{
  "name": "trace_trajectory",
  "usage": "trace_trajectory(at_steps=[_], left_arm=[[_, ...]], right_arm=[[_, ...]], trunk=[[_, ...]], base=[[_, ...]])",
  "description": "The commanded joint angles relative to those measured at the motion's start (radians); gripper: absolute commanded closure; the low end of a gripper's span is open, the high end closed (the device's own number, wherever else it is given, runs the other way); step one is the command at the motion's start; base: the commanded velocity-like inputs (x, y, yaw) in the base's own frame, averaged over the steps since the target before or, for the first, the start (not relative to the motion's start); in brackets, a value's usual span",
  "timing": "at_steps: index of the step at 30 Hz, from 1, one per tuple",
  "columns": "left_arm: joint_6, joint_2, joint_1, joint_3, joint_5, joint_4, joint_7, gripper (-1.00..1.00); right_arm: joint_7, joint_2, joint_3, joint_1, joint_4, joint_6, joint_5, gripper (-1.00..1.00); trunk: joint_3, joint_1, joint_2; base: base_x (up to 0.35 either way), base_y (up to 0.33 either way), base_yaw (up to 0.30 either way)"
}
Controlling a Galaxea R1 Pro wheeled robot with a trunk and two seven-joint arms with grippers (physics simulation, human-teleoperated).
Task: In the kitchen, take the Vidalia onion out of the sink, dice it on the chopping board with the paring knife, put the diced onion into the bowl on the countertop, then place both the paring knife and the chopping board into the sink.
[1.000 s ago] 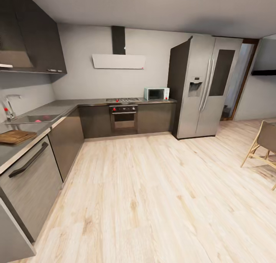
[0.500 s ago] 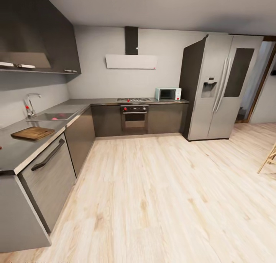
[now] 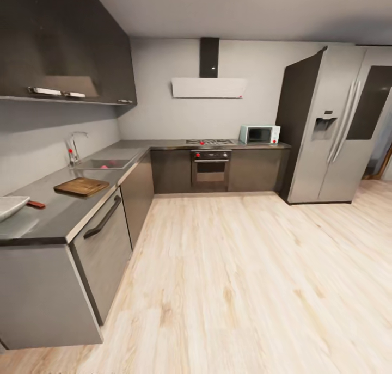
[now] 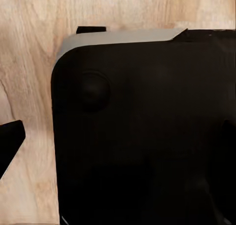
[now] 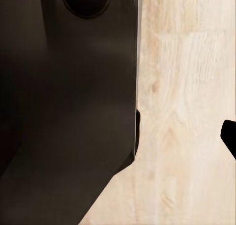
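— Which step is this?

— The approach, by my reading. Nothing is picked up yet. The dark brown wooden board with an oval handle slot lies on the long grey metallic bench, just short of the rectangular steel sink with its curved chrome faucet. A pinkish thing in the basin may be the onion; too small to tell.

— The bowl and knife?

— The white squarish dish sits at the picture's left edge, with a small reddish knife handle just beside it.

— The hands?

— Whether they are clenched or released, I cannot tell; the wrist views give dark robot body over pale plank floor.

— Next?

— Roll toward the sink and square up to the bench's thin front edge. The floor is open; the bench end corner is nearest.
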Motion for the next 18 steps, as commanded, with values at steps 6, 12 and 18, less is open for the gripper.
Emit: trace_trajectory(at_steps=[6, 12, 18], left_arm=[[0.005, 0.016, 0.0, 0.003, -0.001, -0.001, 0.0, -1.0], [0.006, 0.015, 0.0, 0.003, -0.001, -0.001, -0.002, -1.0], [0.006, 0.015, 0.0, 0.002, -0.001, -0.001, -0.004, -1.0]], right_arm=[[0.001, 0.0, -0.002, 0.001, -0.002, -0.002, 0.001, -1.0], [0.001, 0.0, -0.002, 0.001, -0.002, -0.002, 0.001, -1.0], [0.001, 0.0, -0.002, 0.001, -0.002, -0.002, 0.001, -1.0]], trunk=[[-0.001, 0.0, 0.0], [-0.001, 0.0, 0.0], [-0.001, 0.0, 0.0]], base=[[0.126, 0.322, 0.296], [0.165, 0.306, 0.297], [0.263, 0.212, 0.297]])
